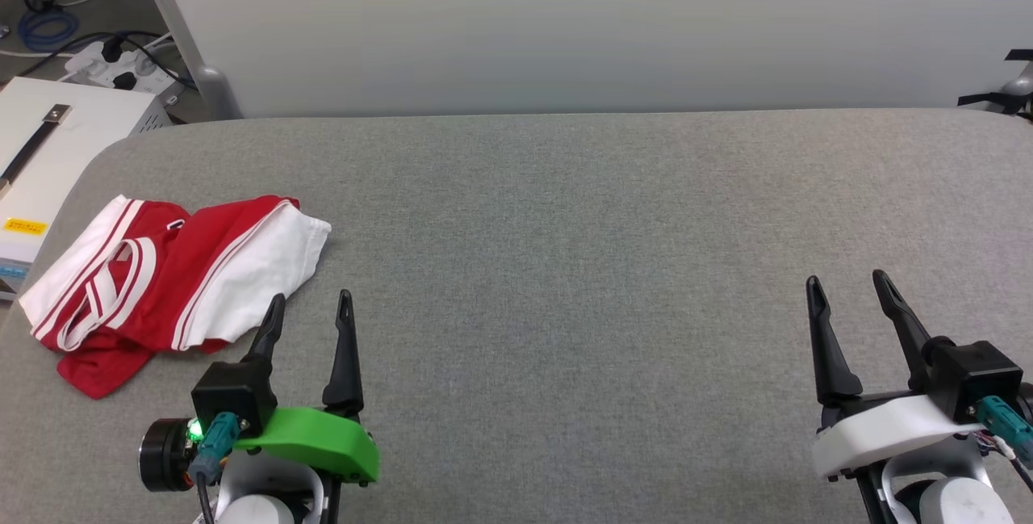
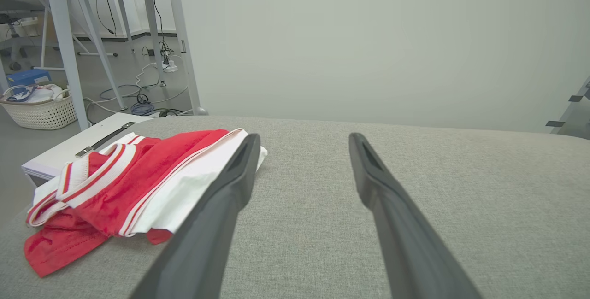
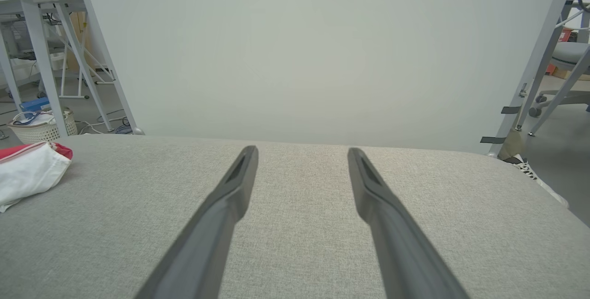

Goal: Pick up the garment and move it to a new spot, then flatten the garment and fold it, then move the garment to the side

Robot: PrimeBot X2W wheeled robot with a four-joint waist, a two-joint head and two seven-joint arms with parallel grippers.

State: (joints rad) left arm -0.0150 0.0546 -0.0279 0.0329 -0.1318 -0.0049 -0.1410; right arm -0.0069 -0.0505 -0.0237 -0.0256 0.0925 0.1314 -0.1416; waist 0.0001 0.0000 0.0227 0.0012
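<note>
The left gripper (image 1: 311, 298) has its two fingers wide apart and holds nothing. The right gripper (image 1: 846, 280) is the same, well away on the right. The garment (image 1: 186, 274) lies in a messy heap on the left side of the grey worktop (image 1: 565, 266), just beside the left gripper. To pick it up well, the left gripper should slide left, go down over a thick bunch of cloth, pinch tight, then lift it clear.
</note>
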